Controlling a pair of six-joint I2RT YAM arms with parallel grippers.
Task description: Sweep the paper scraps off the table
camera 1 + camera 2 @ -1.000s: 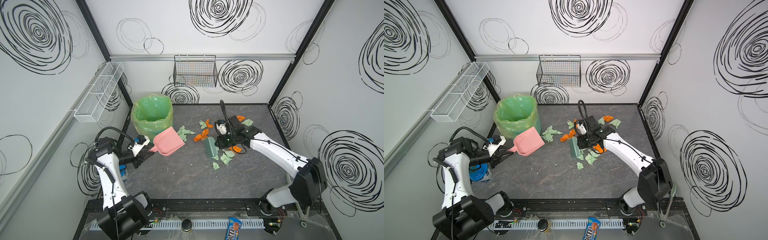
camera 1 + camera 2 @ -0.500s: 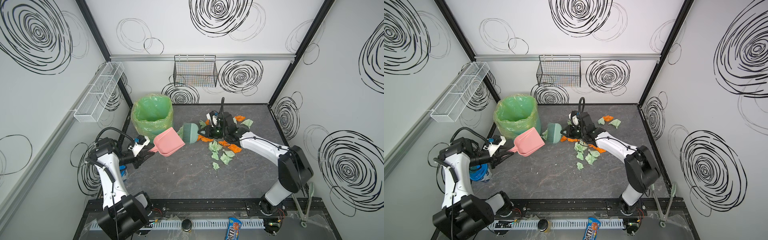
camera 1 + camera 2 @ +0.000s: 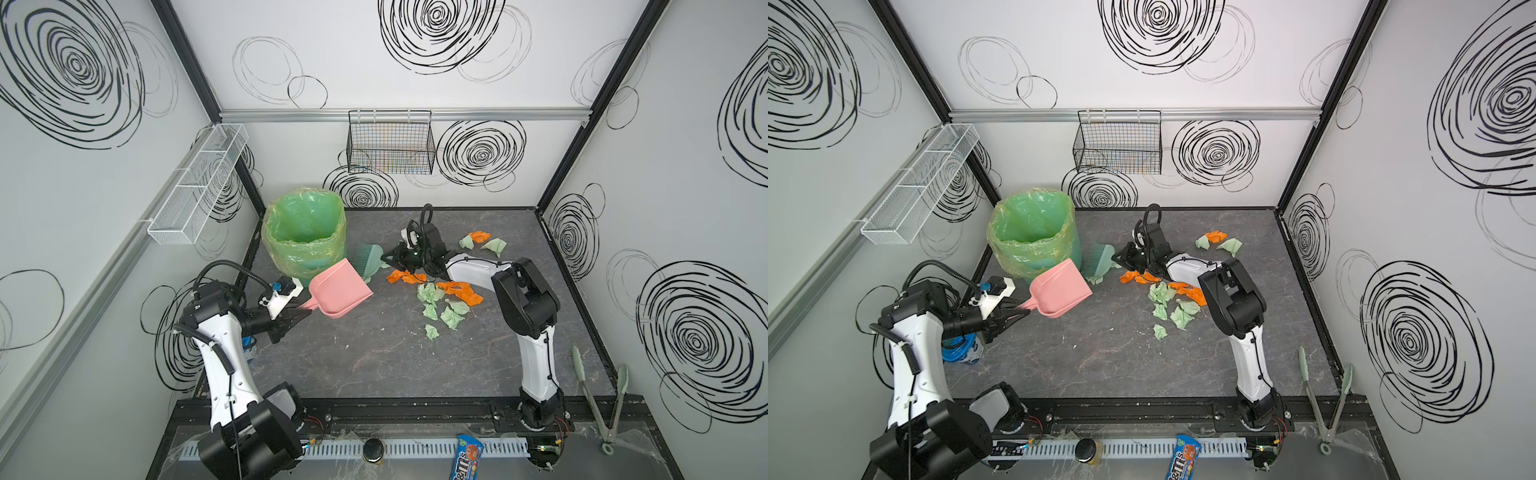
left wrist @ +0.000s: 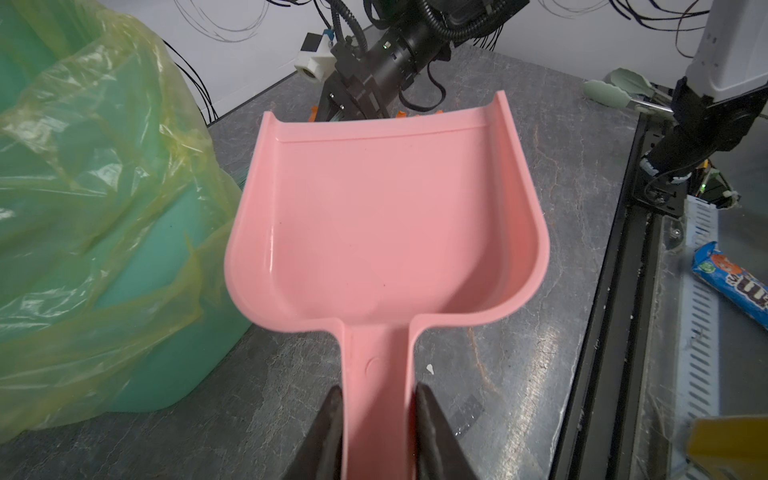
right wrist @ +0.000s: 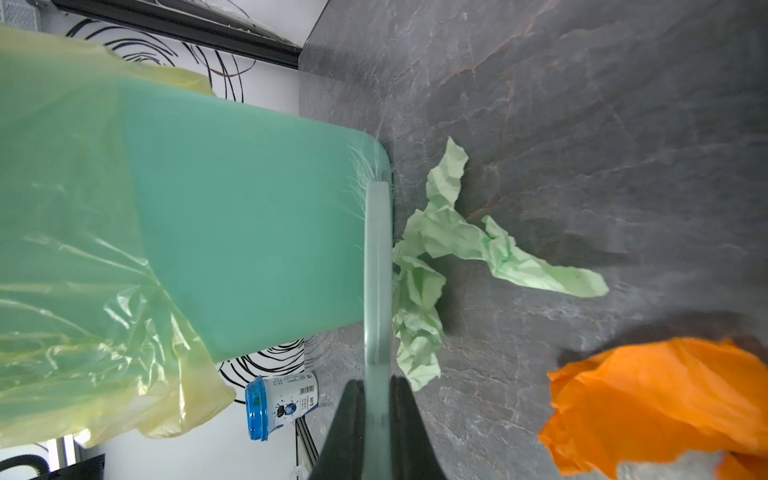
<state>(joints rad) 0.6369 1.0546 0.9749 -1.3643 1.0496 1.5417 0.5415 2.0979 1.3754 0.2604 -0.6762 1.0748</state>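
Left jaws narrow, clamped on dustpan (image 3: 338, 291) handle; right jaws pinch brush (image 3: 370, 259) handle. Few green paper scraps (image 5: 417, 291) just beside dustpan mouth corner, bulk well beyond mouth on counter (image 3: 374, 361). Risk: brush shoves wads past dustpan side, or under lip if lifted.

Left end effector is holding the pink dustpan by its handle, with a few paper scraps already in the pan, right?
Not quite: the left end effector does hold the pink dustpan by its handle, but the pan is empty, as the left wrist view shows. The paper scraps lie on the table.
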